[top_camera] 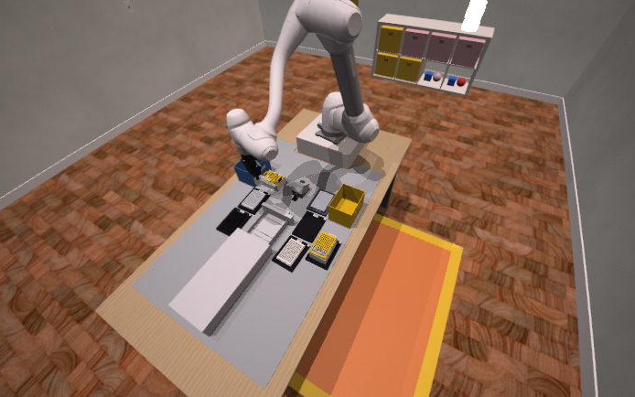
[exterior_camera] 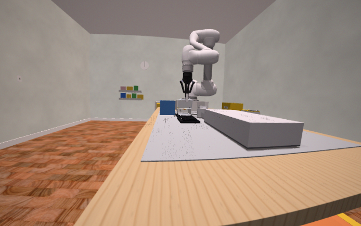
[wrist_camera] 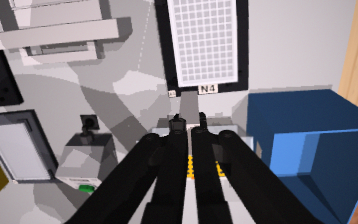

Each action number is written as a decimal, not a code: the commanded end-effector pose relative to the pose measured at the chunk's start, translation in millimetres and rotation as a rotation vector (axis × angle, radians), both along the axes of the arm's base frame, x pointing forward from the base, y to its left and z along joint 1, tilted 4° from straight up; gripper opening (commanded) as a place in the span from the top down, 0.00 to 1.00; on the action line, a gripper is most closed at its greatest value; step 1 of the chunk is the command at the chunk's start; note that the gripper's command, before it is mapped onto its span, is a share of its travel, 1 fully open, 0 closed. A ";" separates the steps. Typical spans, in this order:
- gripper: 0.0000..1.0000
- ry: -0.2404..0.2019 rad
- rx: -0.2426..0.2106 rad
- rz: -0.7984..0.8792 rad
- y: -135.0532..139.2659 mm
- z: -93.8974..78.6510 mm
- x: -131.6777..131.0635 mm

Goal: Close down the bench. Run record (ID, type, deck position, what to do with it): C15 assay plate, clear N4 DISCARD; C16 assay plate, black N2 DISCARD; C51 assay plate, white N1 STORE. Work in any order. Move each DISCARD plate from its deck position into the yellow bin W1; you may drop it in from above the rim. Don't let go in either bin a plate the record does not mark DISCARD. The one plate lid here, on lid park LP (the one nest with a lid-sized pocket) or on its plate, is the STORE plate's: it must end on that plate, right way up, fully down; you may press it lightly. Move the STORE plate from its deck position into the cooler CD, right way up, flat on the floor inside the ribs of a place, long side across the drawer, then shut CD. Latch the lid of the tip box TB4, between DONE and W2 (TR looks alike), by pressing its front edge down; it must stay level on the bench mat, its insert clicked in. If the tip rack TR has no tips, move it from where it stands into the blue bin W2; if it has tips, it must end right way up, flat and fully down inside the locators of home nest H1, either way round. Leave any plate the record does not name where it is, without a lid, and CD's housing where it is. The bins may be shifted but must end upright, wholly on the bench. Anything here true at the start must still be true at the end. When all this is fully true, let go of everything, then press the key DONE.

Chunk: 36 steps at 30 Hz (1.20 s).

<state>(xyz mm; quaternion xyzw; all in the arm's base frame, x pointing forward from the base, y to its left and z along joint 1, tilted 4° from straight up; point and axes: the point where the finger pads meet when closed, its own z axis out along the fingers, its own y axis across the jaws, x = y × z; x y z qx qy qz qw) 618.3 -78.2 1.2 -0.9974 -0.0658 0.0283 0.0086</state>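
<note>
My gripper [wrist_camera: 190, 103] is shut and empty, pointing straight down over the tip box TB4 [wrist_camera: 201, 165], near its edge that faces N4; I cannot tell whether it touches. TB4 shows yellow tips and stands between the blue bin W2 [wrist_camera: 311, 150] and the DONE key [wrist_camera: 86, 187]. In the top view the gripper [top_camera: 250, 166] hangs beside TB4 [top_camera: 271, 180]. The clear plate [wrist_camera: 204, 42] lies on N4. The black plate [top_camera: 232, 219] and the white plate [top_camera: 290, 251] lie in their nests. The lid [top_camera: 320, 200] rests on the lid park. The tip rack TR [top_camera: 322, 245] holds yellow tips.
The yellow bin W1 [top_camera: 346, 203] stands at the mat's right. The cooler CD [top_camera: 221, 284] lies along the mat with its drawer [top_camera: 271, 224] pulled out. The black nest N3 [top_camera: 308, 227] sits beside the drawer. The blue bin [exterior_camera: 167, 107] stands at the bench's edge.
</note>
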 end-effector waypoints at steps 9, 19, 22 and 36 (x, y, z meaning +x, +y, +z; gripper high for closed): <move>1.00 0.002 -0.001 0.000 -2.5 -2.7 -1.9; 1.00 0.002 -0.001 0.000 -2.5 -2.7 -1.9; 1.00 0.002 -0.001 0.000 -2.5 -2.7 -1.9; 1.00 0.002 -0.001 0.000 -3.0 -1.9 -5.8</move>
